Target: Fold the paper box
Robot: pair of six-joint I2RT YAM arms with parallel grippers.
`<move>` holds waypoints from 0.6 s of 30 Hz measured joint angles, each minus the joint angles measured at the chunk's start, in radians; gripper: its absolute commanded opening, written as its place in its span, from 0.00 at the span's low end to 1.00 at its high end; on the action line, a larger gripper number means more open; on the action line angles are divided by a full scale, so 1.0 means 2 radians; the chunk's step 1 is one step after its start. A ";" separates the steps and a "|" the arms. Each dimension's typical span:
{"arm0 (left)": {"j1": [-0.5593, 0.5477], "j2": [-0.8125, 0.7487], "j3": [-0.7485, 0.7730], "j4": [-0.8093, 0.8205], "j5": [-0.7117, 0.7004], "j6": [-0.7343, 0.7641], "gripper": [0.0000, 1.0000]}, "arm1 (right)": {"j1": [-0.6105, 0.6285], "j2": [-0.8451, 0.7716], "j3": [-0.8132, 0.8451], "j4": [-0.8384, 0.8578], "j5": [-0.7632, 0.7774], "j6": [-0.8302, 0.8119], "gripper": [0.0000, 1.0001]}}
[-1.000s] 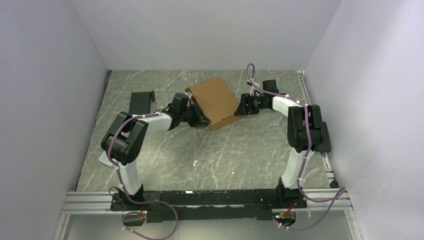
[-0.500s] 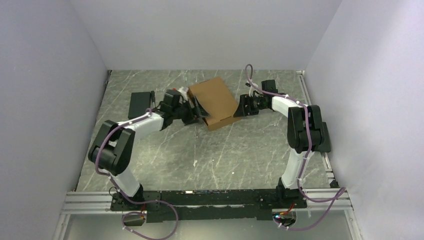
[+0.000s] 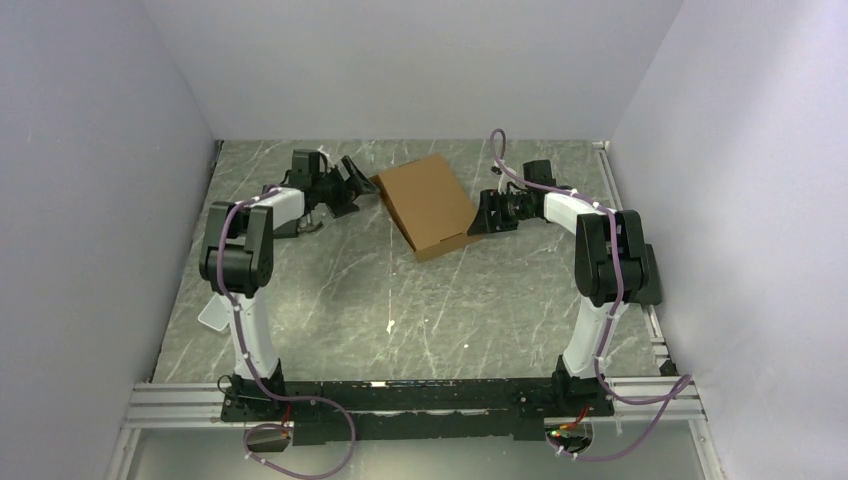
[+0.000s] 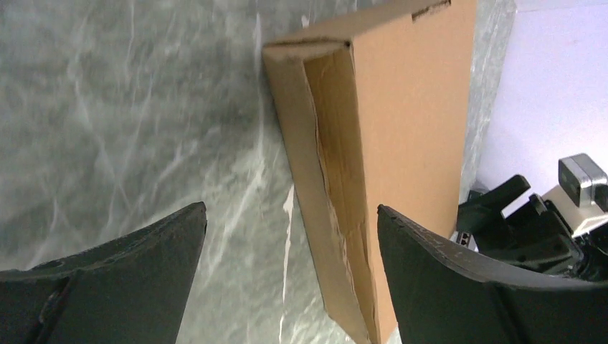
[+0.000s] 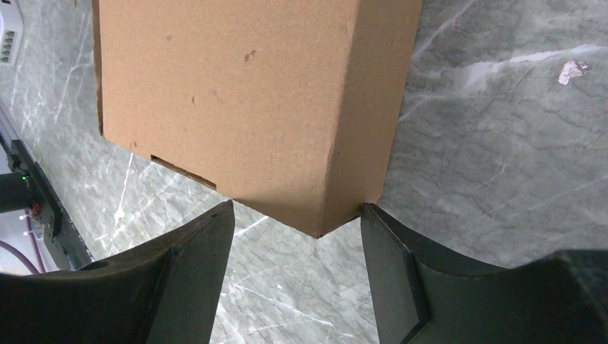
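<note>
The paper box (image 3: 425,203) is a shallow brown cardboard mailer lying folded on the marble table, turned diagonally. My left gripper (image 3: 357,178) hangs open just left of the box's far-left corner, apart from it. In the left wrist view the box (image 4: 409,129) shows its long side with a narrow gap under the lid, beyond the open left gripper (image 4: 291,211). My right gripper (image 3: 481,216) is at the box's right corner. In the right wrist view that corner of the box (image 5: 244,93) pokes between the tips of the right gripper (image 5: 296,215), whose jaws stand apart and do not clamp it.
A dark flat object (image 3: 296,226) lies on the table partly under the left arm. A small white scrap (image 3: 388,325) lies on the near table, and another scrap (image 5: 571,68) shows in the right wrist view. Pale walls close in on three sides.
My left gripper has opened, let go of the box's near-left side, and swung back and left to the far-left corner. The box has barely moved. The right arm stayed put.
</note>
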 measured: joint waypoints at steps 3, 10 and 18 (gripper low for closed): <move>-0.001 0.036 0.041 -0.004 0.006 0.002 0.93 | 0.000 0.000 0.000 0.000 0.000 0.000 0.68; -0.001 0.099 0.112 0.000 0.020 -0.007 0.90 | 0.000 0.000 0.000 -0.001 0.000 0.000 0.68; -0.001 0.161 0.188 -0.001 0.038 -0.035 0.52 | 0.001 0.000 0.000 -0.002 0.000 -0.001 0.68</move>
